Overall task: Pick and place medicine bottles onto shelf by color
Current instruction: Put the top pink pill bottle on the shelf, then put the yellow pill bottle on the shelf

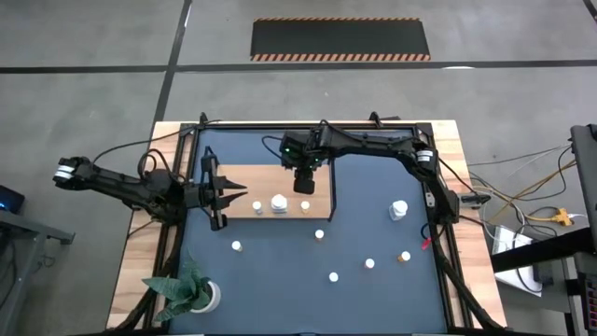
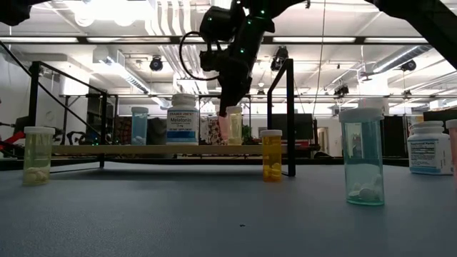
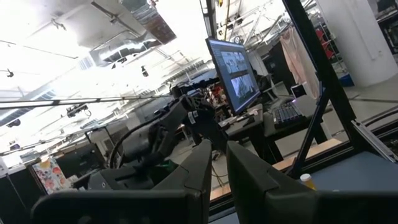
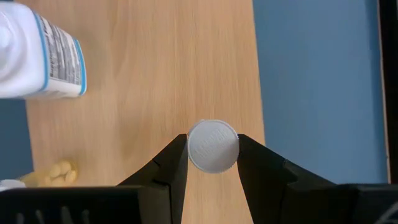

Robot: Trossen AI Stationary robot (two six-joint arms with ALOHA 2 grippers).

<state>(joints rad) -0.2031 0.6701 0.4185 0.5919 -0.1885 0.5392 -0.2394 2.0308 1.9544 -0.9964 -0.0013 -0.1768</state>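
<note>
The right tool (image 4: 212,155) hangs over the wooden shelf (image 1: 252,187), pointing straight down, its two fingers (image 4: 165,171) part open on either side of a white-capped bottle (image 4: 212,145). In the low view this bottle has a pink body (image 2: 225,127) and sits at the height of the shelf board; whether its base touches the board cannot be told. In the high view the right tool (image 1: 304,183) is above the shelf's right end.

Three more bottles stand on the shelf along its near edge: a small white-topped one (image 1: 257,207) toward the left, a larger white labelled bottle (image 1: 278,203) in the middle, and a small yellowish one (image 1: 305,207) to its right, just in front of the right tool.

Off the shelf, on the dark blue bench (image 1: 280,280), further bottles are scattered: one (image 1: 237,246) in front of the shelf's left part, an orange one (image 1: 319,235) just off its right corner, and three (image 1: 333,276) (image 1: 369,264) (image 1: 405,256) farther to the right front. A larger white bottle (image 1: 399,210) stands well right of the shelf.

The left tool (image 1: 231,194) waits over the shelf's left end, its fingers (image 3: 202,171) close together with only a narrow gap, gripping nothing. A potted plant (image 1: 191,291) sits at the bench's front left corner.
</note>
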